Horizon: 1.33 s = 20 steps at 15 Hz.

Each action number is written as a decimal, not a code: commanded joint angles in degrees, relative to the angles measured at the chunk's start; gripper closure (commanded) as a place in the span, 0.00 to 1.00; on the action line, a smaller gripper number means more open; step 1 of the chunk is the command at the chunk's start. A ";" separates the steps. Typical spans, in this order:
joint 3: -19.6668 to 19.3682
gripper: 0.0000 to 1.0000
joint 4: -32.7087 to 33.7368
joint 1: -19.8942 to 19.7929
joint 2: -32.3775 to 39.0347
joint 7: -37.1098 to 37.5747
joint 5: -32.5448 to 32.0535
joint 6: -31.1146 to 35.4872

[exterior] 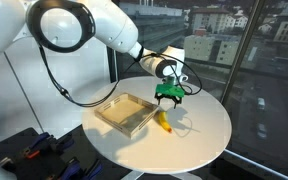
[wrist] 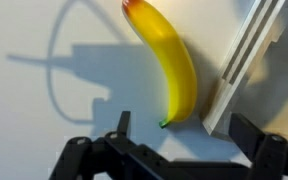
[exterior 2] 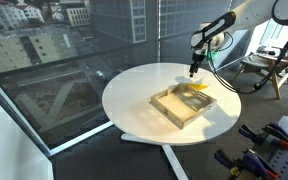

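The big white robot arm (exterior: 96,30) is made of fat, round, smooth parts. A wide black ring (exterior: 64,27) goes around one joint. A thin black cable (exterior: 72,100) hangs from the arm in a loop. At the end is a black gripper (exterior: 167,97) with bright green bits on it. In the wrist view its black fingers (wrist: 122,125) look blocky, with dark bars behind them.

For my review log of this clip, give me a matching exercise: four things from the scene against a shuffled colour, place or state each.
Things:
1. banana
2. tray
3. gripper
4. table

Descriptions:
A. open, hovering above the banana
B. white and round
C. yellow, lying on the table beside the tray
D. wooden and shallow

Pairs: 1-C, 2-D, 3-A, 4-B
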 commanded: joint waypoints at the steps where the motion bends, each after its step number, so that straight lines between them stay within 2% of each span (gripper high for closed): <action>1: 0.99 0.00 1.66 0.70 -1.07 1.04 0.22 -1.47; 14: 2.98 0.00 2.17 3.70 -4.86 1.45 0.86 -2.19; 20: 2.30 0.00 0.70 5.38 -6.52 9.09 0.99 -0.26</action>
